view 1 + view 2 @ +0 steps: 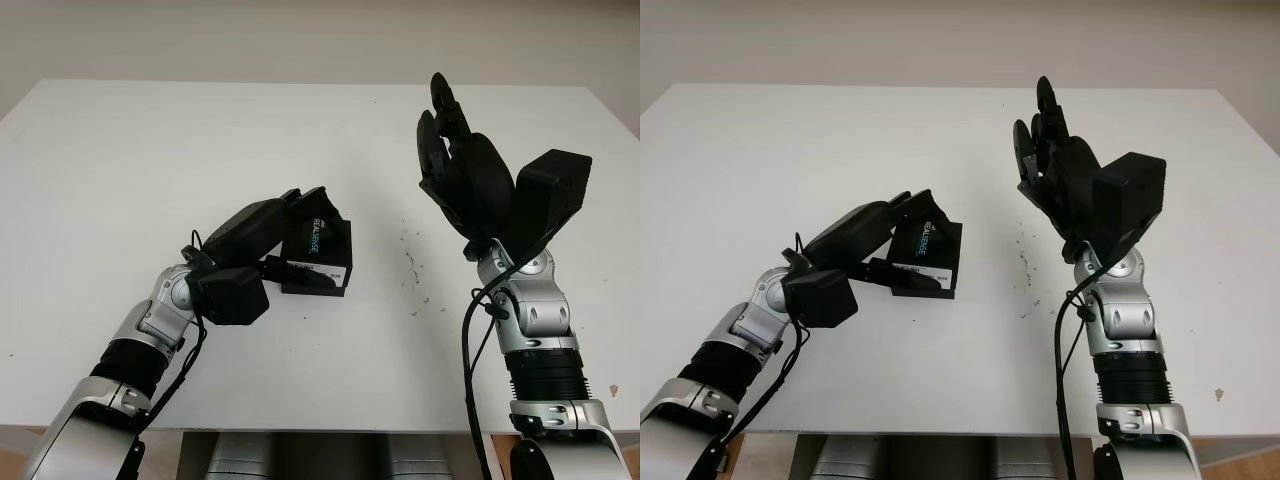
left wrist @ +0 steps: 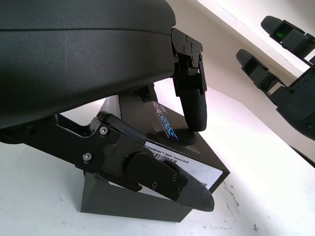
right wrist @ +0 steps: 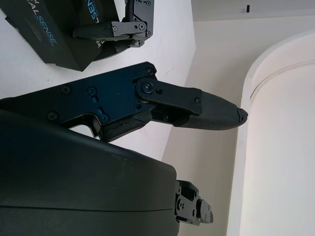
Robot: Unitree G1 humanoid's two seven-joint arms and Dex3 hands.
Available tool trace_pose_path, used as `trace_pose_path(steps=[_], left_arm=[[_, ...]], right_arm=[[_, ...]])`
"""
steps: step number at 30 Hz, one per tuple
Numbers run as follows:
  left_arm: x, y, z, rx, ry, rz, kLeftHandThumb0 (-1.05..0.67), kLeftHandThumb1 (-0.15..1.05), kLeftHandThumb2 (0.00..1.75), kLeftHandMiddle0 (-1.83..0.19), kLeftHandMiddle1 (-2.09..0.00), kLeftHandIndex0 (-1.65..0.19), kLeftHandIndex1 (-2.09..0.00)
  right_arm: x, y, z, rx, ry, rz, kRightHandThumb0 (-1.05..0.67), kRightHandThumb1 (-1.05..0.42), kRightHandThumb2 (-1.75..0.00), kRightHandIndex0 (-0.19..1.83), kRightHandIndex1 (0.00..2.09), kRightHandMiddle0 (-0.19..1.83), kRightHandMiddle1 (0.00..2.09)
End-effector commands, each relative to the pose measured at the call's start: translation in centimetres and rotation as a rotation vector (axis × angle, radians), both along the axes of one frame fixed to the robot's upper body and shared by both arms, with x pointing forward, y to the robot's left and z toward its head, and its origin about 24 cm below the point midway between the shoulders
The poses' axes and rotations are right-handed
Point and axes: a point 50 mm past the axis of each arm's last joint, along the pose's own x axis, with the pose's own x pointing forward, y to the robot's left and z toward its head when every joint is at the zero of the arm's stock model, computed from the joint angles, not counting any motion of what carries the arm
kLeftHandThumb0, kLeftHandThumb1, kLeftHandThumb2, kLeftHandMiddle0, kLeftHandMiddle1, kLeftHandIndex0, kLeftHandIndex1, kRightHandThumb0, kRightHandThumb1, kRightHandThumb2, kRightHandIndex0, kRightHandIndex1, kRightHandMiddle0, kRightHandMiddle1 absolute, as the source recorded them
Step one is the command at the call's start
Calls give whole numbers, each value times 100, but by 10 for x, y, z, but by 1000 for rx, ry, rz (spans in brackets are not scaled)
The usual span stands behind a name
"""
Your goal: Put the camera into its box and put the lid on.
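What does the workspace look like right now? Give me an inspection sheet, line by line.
Surface: white table, small dark specks right of the box.
Job's things: black camera box, lid on, tilted under the left hand.
Clutter: nothing seen.
Hands: left hand shut on the box, fingers over its top and side; right hand open, raised above the table.
Cables: black cable along the right forearm, another at the left wrist.
Surroundings: pale wall behind the table.

The table [image 1: 150, 150] is plain white, with a few dark specks near its middle. The box [image 1: 325, 255] is black, with blue-and-white lettering and a white label strip. Both the left hand [image 1: 285, 235] and right hand [image 1: 465, 170] are black.
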Motion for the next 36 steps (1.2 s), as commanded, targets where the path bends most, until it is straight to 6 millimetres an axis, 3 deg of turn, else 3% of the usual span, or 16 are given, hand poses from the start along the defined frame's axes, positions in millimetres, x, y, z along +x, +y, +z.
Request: trace_pose_path(steps=[1,22,26,30,31,33,36], left_arm=[[3,5,3,22,-18,13,-6,105,7,-27,-165,-19,-147],[-1,11,-1,-11,9,42,-7,105,9,-25,-166,-15,-146],[-4,14,0,5,-8,37,-9,104,7,-27,-157,-15,-142],[-9,18,1,109,-26,30,-23,97,5,-31,-102,-14,-106],[-11,19,2,128,-28,28,-31,93,5,-33,-61,-15,-82],[-13,19,2,153,-27,27,-38,90,5,-39,-19,-22,-50],[-17,20,2,182,-37,27,-44,90,5,-34,-6,-26,-29]], right_arm=[[-2,-2,3,-5,-12,-5,-76,-105,-64,-19,0,-19,0],[0,-2,5,-11,-13,-2,-77,-105,-65,-19,0,-19,0],[0,-2,5,-2,-2,-8,-75,-105,-63,-19,0,-19,0],[0,-1,6,3,3,-10,-73,-105,-62,-19,0,-19,0],[0,-1,6,4,5,-9,-71,-105,-62,-19,0,-19,0],[1,-1,6,4,6,-8,-69,-105,-63,-19,0,-19,0],[1,-2,6,-6,6,-1,-68,-105,-64,-19,0,-19,0]])
